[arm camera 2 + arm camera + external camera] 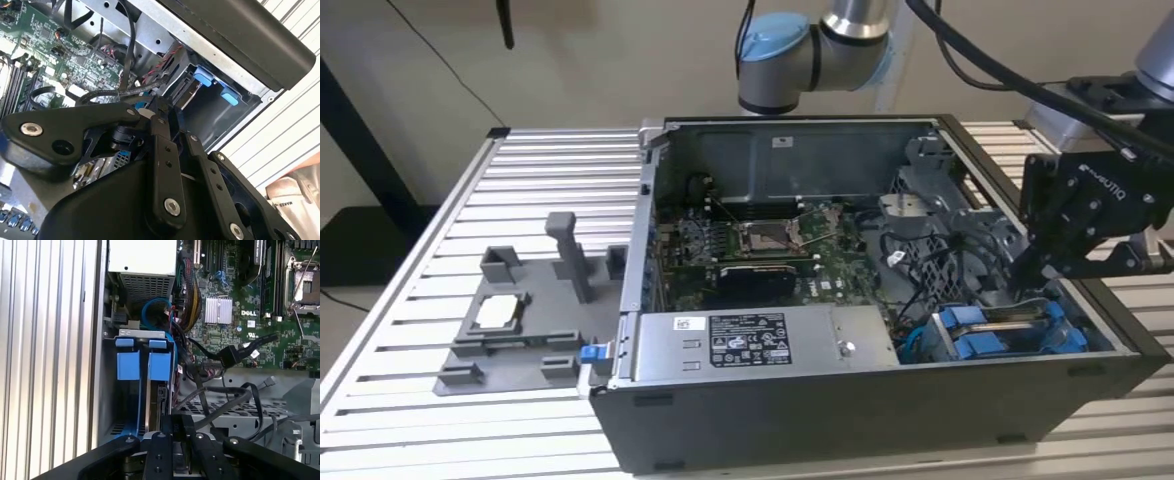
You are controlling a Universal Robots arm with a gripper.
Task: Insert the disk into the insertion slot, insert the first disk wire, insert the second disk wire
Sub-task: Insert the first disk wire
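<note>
The disk (1003,330) sits in the insertion slot (1110,338) at the case's corner, on the exterior view's right, with its two blue tabs up. The first wrist view shows the tabs (128,365) and the disk's edge (156,405) between the slot's grey walls (107,390). My gripper (1037,272) hangs just above the disk, at the end away from the tabs. Its fingers (175,422) look shut; whether anything is between them is hidden. In the second wrist view my gripper (156,107) stands among black wires beside the slot (215,120).
Loose black wires (220,395) with a black plug (227,356) lie beside the slot. The green board (761,245) and the grey labelled power-supply box (747,345) take up the case's middle and front. A grey fixture (520,320) lies on the slatted table (547,170).
</note>
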